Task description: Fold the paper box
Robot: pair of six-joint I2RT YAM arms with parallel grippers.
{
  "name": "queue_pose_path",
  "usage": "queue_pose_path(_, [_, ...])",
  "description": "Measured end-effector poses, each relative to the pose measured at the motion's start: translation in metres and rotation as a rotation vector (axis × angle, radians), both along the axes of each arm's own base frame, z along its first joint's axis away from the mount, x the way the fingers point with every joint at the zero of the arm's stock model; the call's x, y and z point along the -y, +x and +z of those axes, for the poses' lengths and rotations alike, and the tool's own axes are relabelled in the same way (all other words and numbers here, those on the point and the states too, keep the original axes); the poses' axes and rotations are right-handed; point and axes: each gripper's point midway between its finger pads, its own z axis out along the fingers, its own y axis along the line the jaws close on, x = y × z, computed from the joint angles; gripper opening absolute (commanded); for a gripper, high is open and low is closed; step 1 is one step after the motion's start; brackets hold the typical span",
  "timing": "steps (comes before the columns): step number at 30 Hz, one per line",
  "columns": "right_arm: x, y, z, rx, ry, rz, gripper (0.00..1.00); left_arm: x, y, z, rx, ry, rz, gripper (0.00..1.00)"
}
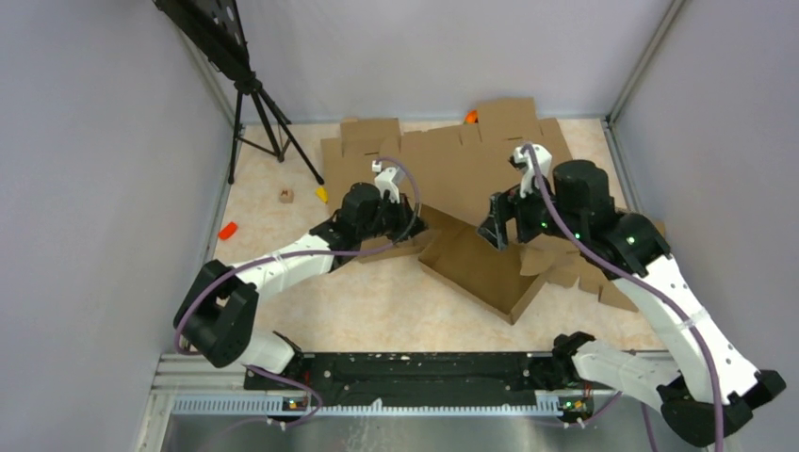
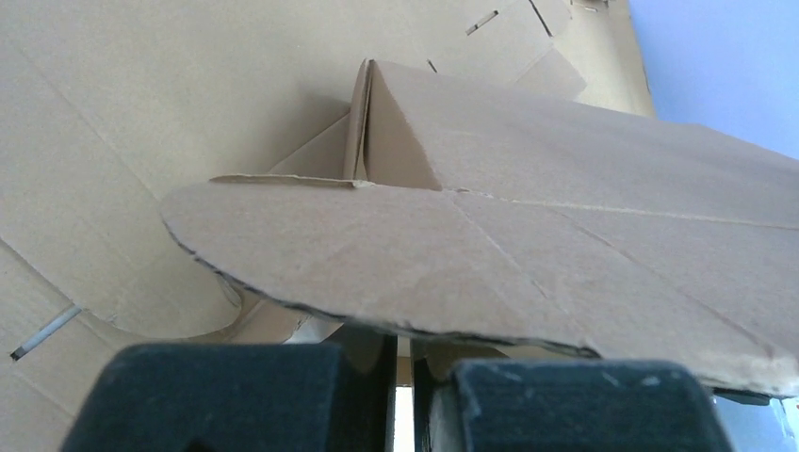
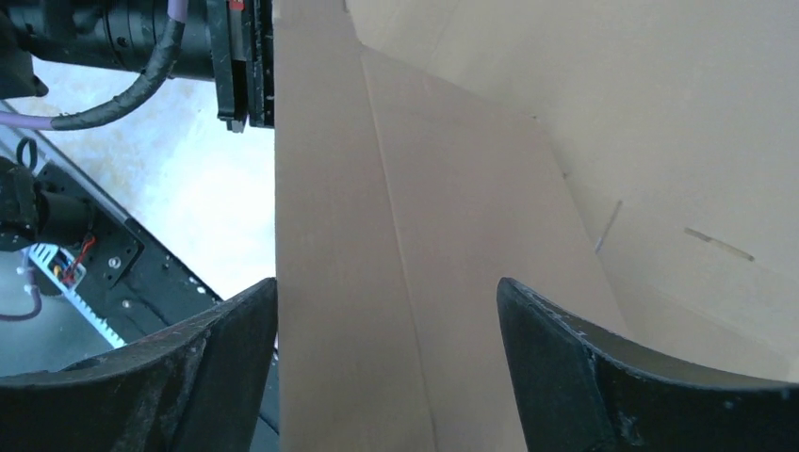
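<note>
**Tripod** (image 1: 256,99): far left of the surface (image 1: 377,301), top cut off by the frame.

**Small coloured bits** (image 1: 227,230): too small to identify.

**Left hand** (image 1: 405,235): at the left edge of the paper box (image 1: 476,268). From above, its tips are in view, pointing right. In the wrist view its fingers (image 2: 236,395) are drawn nearly together, leaving only a thin slit. A rounded flap of the box lies across their tips. Nothing can be made out pinched in the slit.

**Paper box**: centre of the surface, shallow, partly overlapping the flat cardboard blanks (image 1: 443,155) behind it.

**Right hand** (image 1: 495,234): over the box's far edge. Its fingers (image 3: 141,377) are spread wide, straddling an upright panel. Contact cannot be told.

**Right blanks** (image 1: 565,268): largely hidden by the arm.
</note>
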Motion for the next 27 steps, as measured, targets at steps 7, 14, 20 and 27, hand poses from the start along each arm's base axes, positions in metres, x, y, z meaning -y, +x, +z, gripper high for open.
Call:
queue_pose_path(7, [0.036,-0.026,0.035,0.114,0.049,-0.110,0.97,-0.004,0.000,-0.005,-0.014,0.022,0.016,0.05])
queue_pose_path(14, [0.081,-0.037,0.052,0.081,0.102,-0.403,0.57,-0.004,0.001,-0.007,-0.013,0.027,0.020,0.05])
queue_pose_path(20, [0.125,-0.054,0.038,0.054,0.220,-0.693,0.22,-0.003,0.003,-0.010,-0.023,0.035,0.022,0.05])
queue_pose_path(27, [0.140,-0.062,-0.001,-0.045,0.238,-0.851,0.35,-0.003,0.004,-0.009,-0.032,0.042,0.023,0.05])
